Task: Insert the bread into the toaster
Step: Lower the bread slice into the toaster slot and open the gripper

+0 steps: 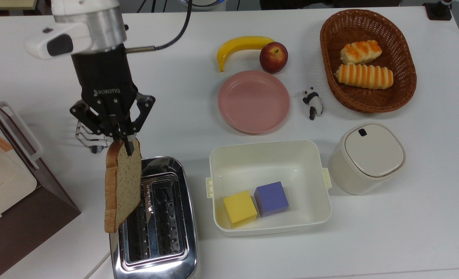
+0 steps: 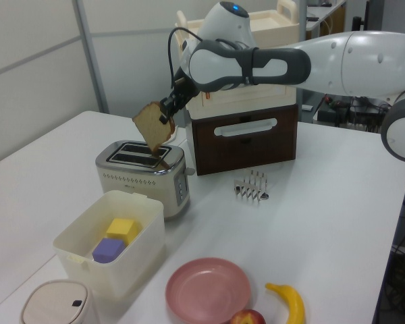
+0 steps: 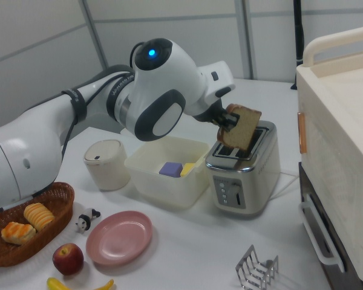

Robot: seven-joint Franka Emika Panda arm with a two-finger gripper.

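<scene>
My gripper [image 1: 125,142] [image 2: 168,116] [image 3: 227,120] is shut on the top edge of the bread [image 1: 123,186] [image 2: 152,127] [image 3: 241,129], a speckled tan slice with a brown crust. The slice hangs tilted in the air just above the chrome toaster [image 1: 157,232] [image 2: 143,175] [image 3: 244,172]. In the top view the bread overlaps the toaster's left slot and left edge. Both dark slots face up and hold nothing I can see.
A metal toast rack [image 1: 91,138] [image 2: 251,185] stands behind the toaster, a brown and cream cabinet [image 1: 8,182] [image 2: 246,128] beside it. The cream tub [image 1: 270,188] holds a yellow and a purple block. A pink plate [image 1: 253,101], banana, apple, panda figure, lidded canister [image 1: 366,157] and roll basket [image 1: 368,61] lie to the top view's right.
</scene>
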